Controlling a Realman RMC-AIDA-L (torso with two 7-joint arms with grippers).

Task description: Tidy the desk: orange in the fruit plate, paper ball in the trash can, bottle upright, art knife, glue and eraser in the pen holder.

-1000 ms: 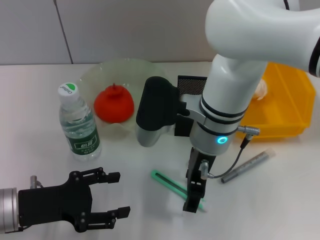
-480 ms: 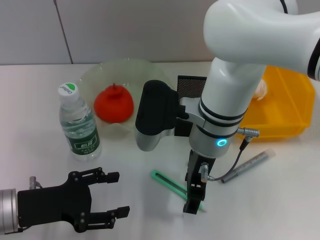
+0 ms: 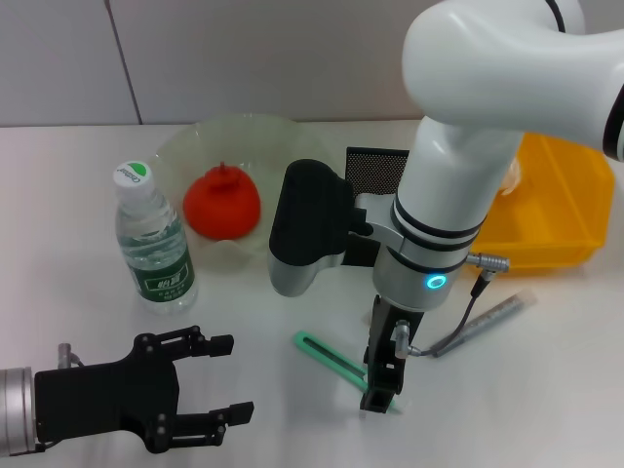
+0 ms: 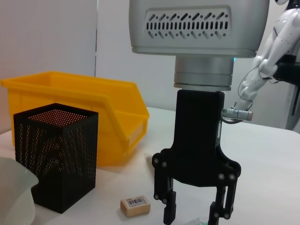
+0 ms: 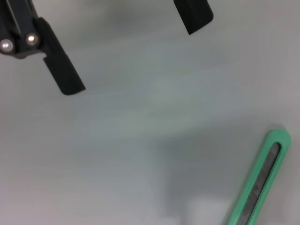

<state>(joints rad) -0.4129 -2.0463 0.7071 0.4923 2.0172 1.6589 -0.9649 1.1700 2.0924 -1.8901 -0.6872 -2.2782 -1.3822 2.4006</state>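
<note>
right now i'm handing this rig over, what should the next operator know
Right gripper: open, down over the green art knife on the table, not yet gripping.
Left gripper: open, idle at the near left.
Done: orange in the fruit plate, bottle upright.
Left: art knife, eraser beside the pen holder, and the glue stick near the yellow bin. Paper ball not clearly visible.

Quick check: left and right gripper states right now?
Left gripper: open, holding nothing, low over the table near the robot.
Right gripper: open, fingers down at the green art knife, not closed on it.
</note>
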